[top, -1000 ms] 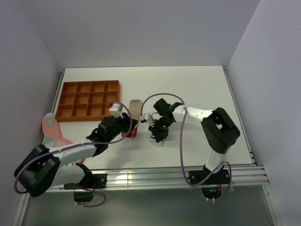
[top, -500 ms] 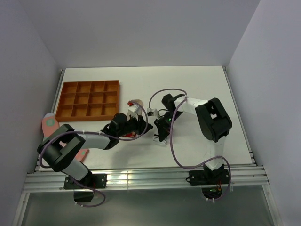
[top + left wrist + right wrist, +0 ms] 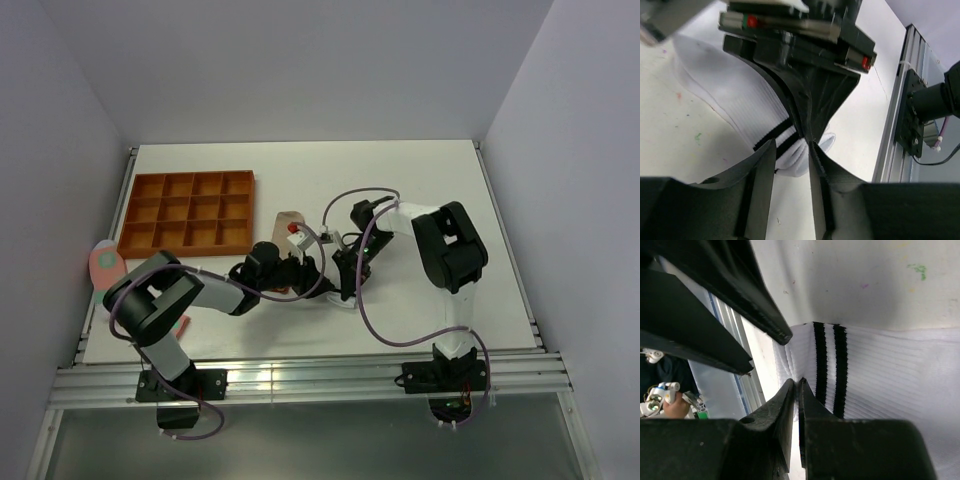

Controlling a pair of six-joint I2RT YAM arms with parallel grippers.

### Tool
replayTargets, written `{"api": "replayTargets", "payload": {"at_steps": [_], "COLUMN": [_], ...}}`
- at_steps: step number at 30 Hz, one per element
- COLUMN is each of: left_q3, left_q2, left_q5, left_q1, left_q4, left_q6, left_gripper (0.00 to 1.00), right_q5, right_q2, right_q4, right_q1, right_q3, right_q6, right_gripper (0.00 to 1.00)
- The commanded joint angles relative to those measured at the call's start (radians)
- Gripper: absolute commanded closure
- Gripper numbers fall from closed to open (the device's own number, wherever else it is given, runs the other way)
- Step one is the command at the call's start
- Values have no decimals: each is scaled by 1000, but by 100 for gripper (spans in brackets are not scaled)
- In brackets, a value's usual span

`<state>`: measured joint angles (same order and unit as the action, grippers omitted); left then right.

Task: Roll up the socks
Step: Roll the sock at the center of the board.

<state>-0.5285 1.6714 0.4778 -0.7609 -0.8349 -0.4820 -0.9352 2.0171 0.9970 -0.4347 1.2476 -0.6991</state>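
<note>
Left wrist: right hand (image 3: 804,137) pinching ribbed white sock (image 3: 730,95) at black-striped cuff; left hand (image 3: 791,149) straddling cuff, grip unclear.

Left gripper (image 3: 322,272) and right gripper (image 3: 346,288) crowd white sock (image 3: 730,100) mid-table, blocking each other; orange tray (image 3: 185,251) back-left, beige sock (image 3: 288,221) just behind; table (image 3: 430,185) open rightward.

- Table (image 3: 420,180): bears everything listed.
- Compartment tray (image 3: 186,213): far-left part of table.
- Second sock (image 3: 288,222): on table, just right of tray.
- First sock (image 3: 725,95): on table, right of tray and nearer the arm bases. Its cuff lies where left gripper (image 3: 789,152) and right gripper (image 3: 796,385) meet.
- Third sock (image 3: 104,264): left of tray's near corner, at table's left edge.
</note>
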Motion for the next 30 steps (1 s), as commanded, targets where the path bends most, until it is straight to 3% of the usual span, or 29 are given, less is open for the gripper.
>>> {"api": "replayTargets", "payload": {"at_steps": [1, 16, 30], "left_q3": [-39, -77, -82], "left_q2": [39, 110, 165], "left_q5": [77, 105, 104], "left_q1": [-6, -11, -12], "left_q4": [-75, -69, -50], "left_q6": [26, 34, 56], "left_gripper": [61, 44, 46], "right_q5": [-31, -17, -24], "right_q2": [17, 34, 42], "right_q4": [46, 40, 55], "right_q1": [11, 17, 19], "right_q3": [35, 41, 53], "right_q6": [-25, -5, -10], "right_gripper": [100, 100, 100]}}
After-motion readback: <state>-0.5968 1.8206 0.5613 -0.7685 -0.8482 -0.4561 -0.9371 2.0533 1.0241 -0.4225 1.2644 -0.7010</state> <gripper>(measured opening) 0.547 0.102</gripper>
